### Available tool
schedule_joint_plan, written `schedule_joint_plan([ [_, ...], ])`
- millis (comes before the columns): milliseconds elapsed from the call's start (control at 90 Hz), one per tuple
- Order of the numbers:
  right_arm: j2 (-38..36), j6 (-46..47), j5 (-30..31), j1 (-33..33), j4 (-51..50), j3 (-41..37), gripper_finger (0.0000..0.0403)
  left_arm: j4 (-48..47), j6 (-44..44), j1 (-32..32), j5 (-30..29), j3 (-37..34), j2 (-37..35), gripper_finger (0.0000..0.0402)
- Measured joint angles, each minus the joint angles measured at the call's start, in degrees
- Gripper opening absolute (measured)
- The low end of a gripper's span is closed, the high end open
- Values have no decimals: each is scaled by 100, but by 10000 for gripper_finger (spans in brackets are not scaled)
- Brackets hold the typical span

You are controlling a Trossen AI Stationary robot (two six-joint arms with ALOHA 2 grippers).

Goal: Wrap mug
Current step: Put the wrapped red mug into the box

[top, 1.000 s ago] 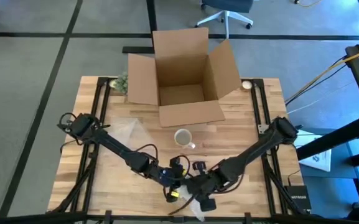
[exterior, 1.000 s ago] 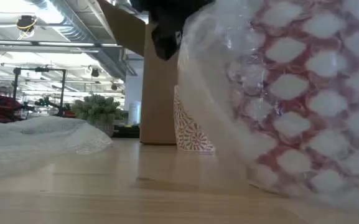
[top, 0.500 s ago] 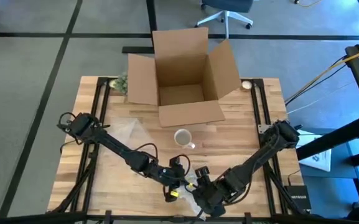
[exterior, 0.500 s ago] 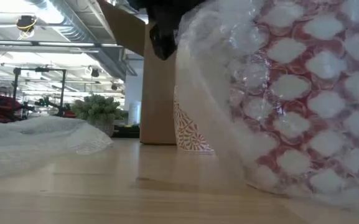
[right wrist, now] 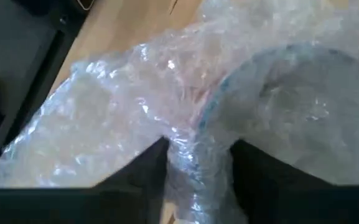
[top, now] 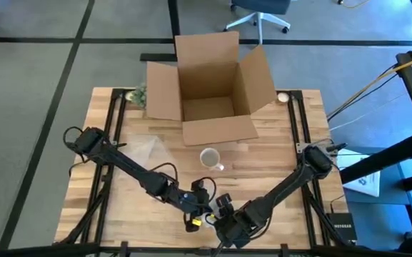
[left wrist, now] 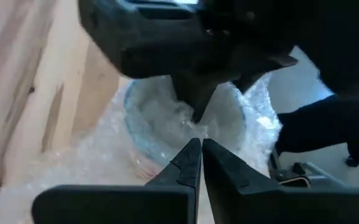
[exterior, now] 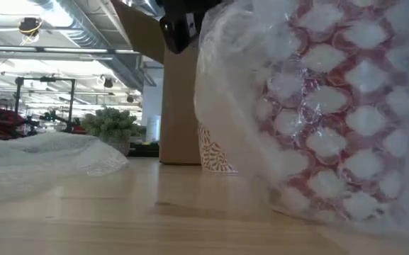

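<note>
Two dark arms meet at the near edge of the wooden slatted desk (top: pixel 270 153), and there are two mugs in play. One pale mug (top: pixel 210 157) stands bare and upright just in front of the one open cardboard box (top: pixel 213 86). The other, a red-patterned mug (exterior: pixel 332 120), sits swaddled in clear bubble wrap (right wrist: pixel 135 106), its round rim showing through the film. The right tool (right wrist: pixel 195 162) has its fingers apart with a bunched fold of that wrap between them, and whether they pinch it is hard to tell. The left tool (left wrist: pixel 199 155) has its fingers pressed together, tips just at the wrapped rim. A second loose sheet of bubble wrap (top: pixel 145 148) lies crumpled on the desk's left. One small leafy plant (exterior: pixel 112 124) sits beside the box.
</note>
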Motion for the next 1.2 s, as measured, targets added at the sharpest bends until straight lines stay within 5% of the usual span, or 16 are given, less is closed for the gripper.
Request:
schedule_joint_plan([
  [111, 4, 18, -90, 7, -14, 2, 20, -66, -220, -78, 53, 0, -26, 0],
  [356, 62, 354, -350, 41, -642, 449, 14, -534, -490, -409, -34, 0, -494, 0],
  [811, -8, 303, 192, 240, -2384, 3902, 13, -2227, -805, -1351, -906, 4, -1682, 0],
  [1200, -1300, -297, 1553, -227, -1406, 3648, 12, -2611, -755, -1493, -1554, -39, -1774, 0],
])
